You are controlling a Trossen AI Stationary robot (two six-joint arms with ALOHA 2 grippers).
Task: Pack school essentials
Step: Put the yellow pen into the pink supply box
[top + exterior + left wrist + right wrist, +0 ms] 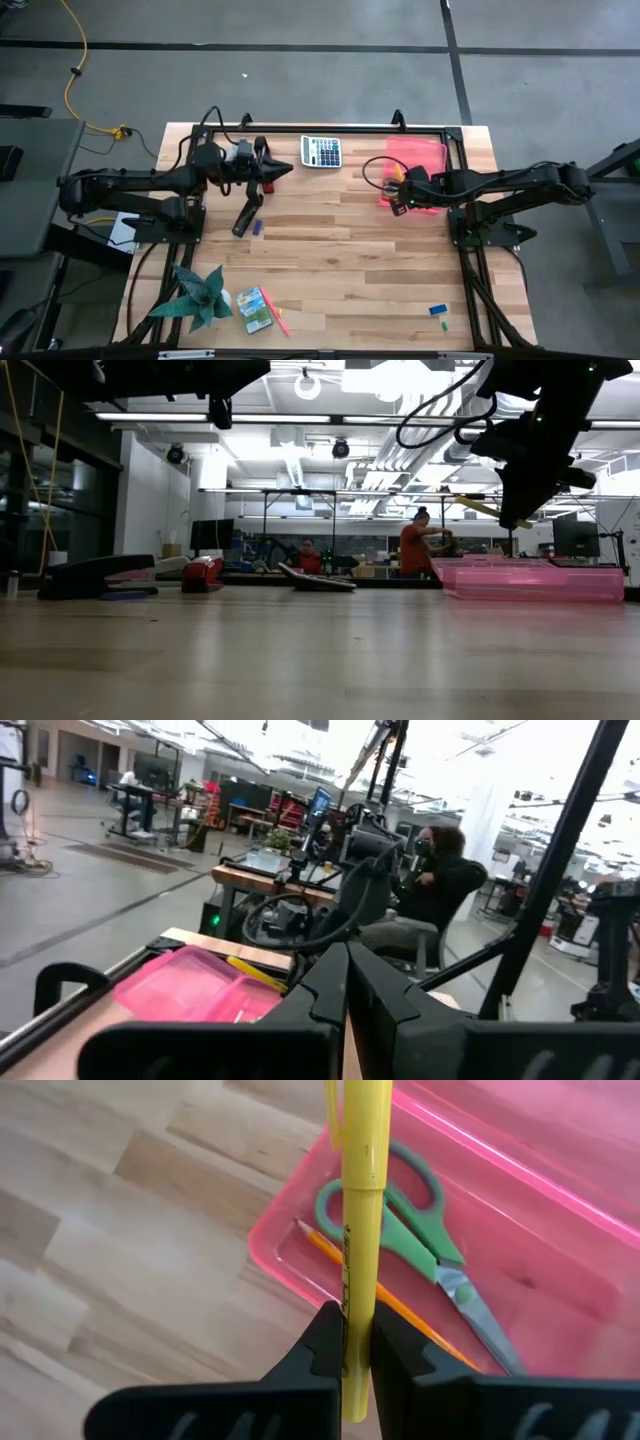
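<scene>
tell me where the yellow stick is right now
The yellow stick is pinched in the right gripper, held above the pink tray beside the green-handled scissors.

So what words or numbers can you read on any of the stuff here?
None can be read.
Yellow marker in the right hand: dark print down its side, too blurred.
Calculator: keys too small.
Crayon box: printing too small.
Pink box, scissors, pencil: no writing shows.
</scene>
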